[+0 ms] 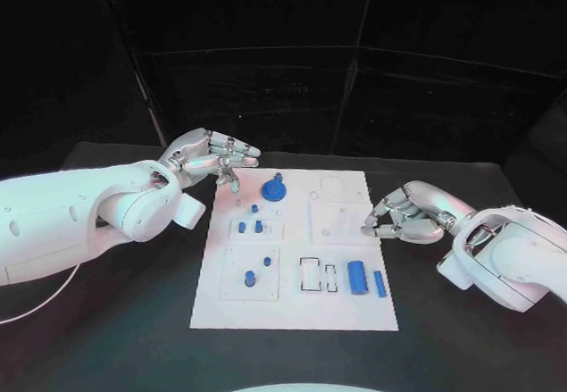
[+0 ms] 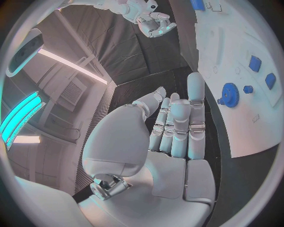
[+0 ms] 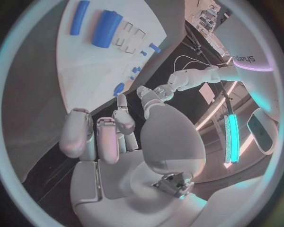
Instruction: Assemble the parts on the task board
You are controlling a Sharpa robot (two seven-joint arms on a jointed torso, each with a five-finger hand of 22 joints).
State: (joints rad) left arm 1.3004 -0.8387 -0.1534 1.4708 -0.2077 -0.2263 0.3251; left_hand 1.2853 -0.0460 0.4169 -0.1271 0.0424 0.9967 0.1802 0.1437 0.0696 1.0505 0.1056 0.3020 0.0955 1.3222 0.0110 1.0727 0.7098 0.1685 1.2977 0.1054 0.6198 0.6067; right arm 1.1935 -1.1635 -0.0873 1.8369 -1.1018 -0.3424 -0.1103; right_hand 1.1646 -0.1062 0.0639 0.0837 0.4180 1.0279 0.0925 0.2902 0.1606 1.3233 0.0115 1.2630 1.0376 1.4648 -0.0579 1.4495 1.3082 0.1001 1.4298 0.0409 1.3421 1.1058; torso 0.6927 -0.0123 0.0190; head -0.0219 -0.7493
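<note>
Hovering with curled, empty fingers at the task board (image 1: 341, 316)'s ten o'clock corner, left hand (image 1: 212, 163), blue gear (image 1: 275, 191) just beside at its four o'clock, nearer than right hand (image 1: 402, 214), likewise curled on nothing, at three o'clock edge

The task board (image 1: 341, 311) is seen as a smooth white plate, matt in finish, while the table (image 1: 467, 350) beneath is given a dull black surface. The parts — a blue gear (image 1: 275, 190) and a blue cylinder (image 1: 356, 277) among them — appear as plain plastic. Both hands, left (image 1: 215, 160) and right (image 1: 405, 214), are finished in silvery metal — the arms in glossy white shell.
</note>
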